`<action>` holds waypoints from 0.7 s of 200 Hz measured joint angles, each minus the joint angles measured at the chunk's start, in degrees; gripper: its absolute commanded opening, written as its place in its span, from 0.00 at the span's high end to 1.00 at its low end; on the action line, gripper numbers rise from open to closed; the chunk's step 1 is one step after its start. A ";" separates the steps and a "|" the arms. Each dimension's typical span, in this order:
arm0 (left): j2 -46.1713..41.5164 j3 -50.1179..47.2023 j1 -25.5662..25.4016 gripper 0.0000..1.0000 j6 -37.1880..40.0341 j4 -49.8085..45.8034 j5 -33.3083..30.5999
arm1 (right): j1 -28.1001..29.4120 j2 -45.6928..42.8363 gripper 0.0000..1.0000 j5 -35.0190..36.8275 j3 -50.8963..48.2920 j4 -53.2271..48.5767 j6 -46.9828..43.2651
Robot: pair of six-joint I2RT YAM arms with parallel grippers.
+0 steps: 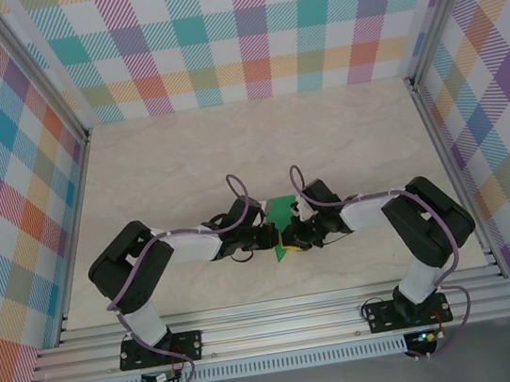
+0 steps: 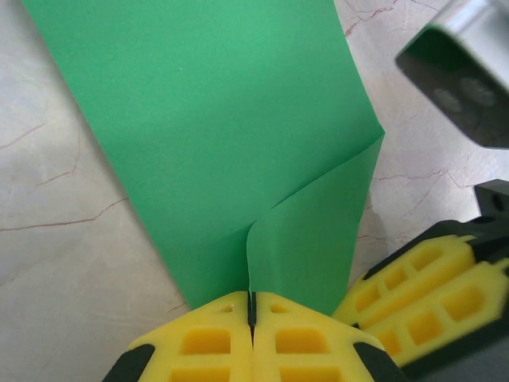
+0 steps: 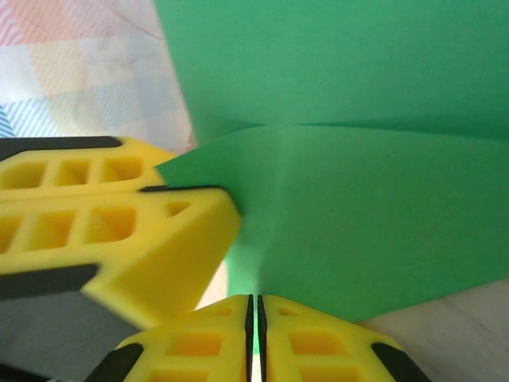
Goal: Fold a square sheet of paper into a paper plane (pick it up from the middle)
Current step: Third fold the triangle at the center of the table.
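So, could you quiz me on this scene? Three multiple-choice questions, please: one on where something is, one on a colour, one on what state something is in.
1. Where is the green paper?
A) in the far left corner
B) at the middle of the table, where the two sets of jaws meet
C) up against the back wall

2. What colour are the fingertips pinching it?
A) red
B) white
C) yellow

3. How do the left jaws and the right jaws stand?
A) left shut on the paper, right slightly open and close by
B) both wide open above it
C) left shut, right open and far off

Answers:
1 B, the top view shows it mid-table between the two arm ends.
2 C, both wrist views show yellow tips.
3 A, the left wrist view shows its own tips pressed together on a paper edge, the right one a small gap between its tips.
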 measured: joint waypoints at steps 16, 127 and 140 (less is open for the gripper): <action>0.00 0.00 0.00 0.94 0.00 0.00 -0.02 | 0.04 0.44 0.88 -0.35 -0.04 0.44 0.02; 0.00 0.00 0.00 0.94 0.02 0.02 0.00 | 2.36 -5.92 0.86 0.48 -2.82 1.05 1.25; 0.00 0.00 0.00 0.94 0.02 0.02 0.00 | 2.89 -5.77 0.87 0.50 -2.82 1.16 1.55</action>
